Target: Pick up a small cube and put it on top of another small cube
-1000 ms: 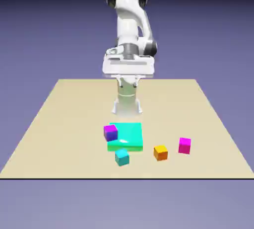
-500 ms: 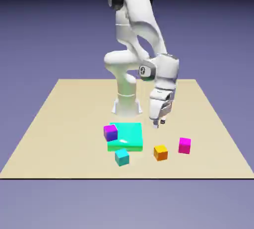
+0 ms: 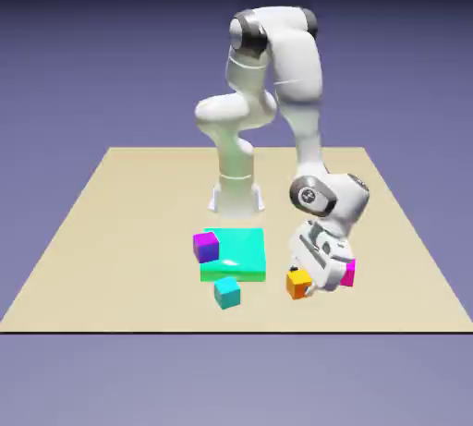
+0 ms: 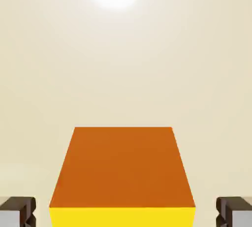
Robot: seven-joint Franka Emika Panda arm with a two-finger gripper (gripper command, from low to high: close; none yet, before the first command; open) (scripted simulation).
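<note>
My one claw (image 4: 126,212) is spread wide around one orange cube (image 4: 122,169), with one magenta cube (image 3: 348,273) near.

1 robot arm (image 3: 297,64), 4 sm. cubes (image 3: 298,285), 1 flat green block (image 3: 242,251), 1 tbl (image 3: 120,212).

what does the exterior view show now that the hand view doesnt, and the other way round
Only the exterior view shows the small cyan cube, the small purple cube, the flat green block and the partly hidden magenta cube. Only the hand view shows clear space between each grey fingertip and the cube. Both show the small orange cube with a yellower top and the gripper.
</note>
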